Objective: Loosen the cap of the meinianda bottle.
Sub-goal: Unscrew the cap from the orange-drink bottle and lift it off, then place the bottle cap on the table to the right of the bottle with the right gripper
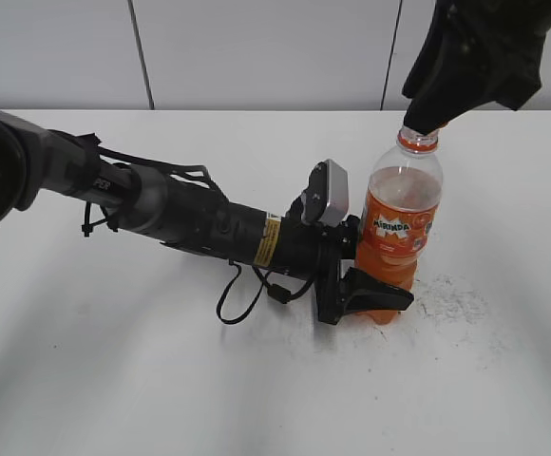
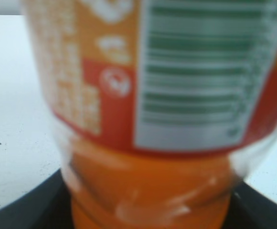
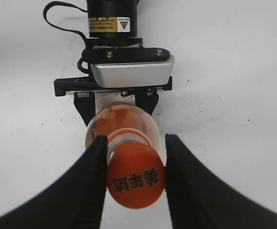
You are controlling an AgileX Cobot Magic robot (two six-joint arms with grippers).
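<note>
The meinianda bottle point(image 1: 399, 228) stands upright on the white table point(image 1: 114, 380), its orange label facing the exterior camera and orange drink filling it nearly to the shoulder. Low on the bottle, the left gripper point(image 1: 366, 290) is clamped around the base, its black fingers pressed against the plastic from either side, with the arm stretching away across the table. Above the bottle, the right gripper point(image 3: 134, 162) comes down over the neck; its two black fingers point(image 3: 88, 191) flank the cap point(image 3: 135, 183), gripping its ribbed edge between them. The cap is held just above the bottle's neck, dark characters printed on top.
</note>
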